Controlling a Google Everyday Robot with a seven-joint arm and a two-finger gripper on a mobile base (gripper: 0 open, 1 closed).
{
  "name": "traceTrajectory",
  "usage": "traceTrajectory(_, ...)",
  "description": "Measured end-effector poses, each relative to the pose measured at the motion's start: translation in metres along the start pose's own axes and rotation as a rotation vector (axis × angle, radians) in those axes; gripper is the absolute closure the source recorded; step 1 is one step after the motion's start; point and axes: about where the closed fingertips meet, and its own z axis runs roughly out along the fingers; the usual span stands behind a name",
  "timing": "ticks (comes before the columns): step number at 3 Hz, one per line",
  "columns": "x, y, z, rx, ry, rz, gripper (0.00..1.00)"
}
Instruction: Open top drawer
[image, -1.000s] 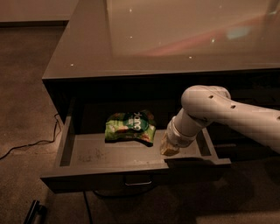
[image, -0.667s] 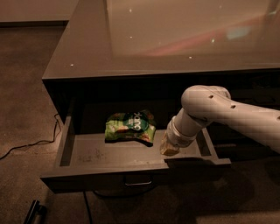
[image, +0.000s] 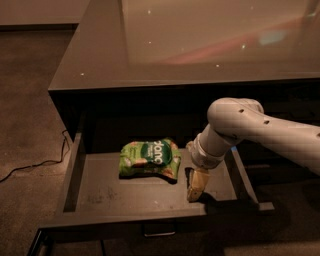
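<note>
Top drawer (image: 107, 194) looks well out. Gripper (image: 196, 186) sits low inside, near snack bag (image: 150, 158); fully open. Risk: careless exit catches front edge, shoves drawer back.

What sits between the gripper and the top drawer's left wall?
A green snack bag lies on the tray floor between the gripper and the left wall of the top drawer, seen in the camera view.
</note>
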Motion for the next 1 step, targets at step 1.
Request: traceTrajectory(1,0.0000,0.0000,0.0000,0.000,0.000,0.000,0.00)
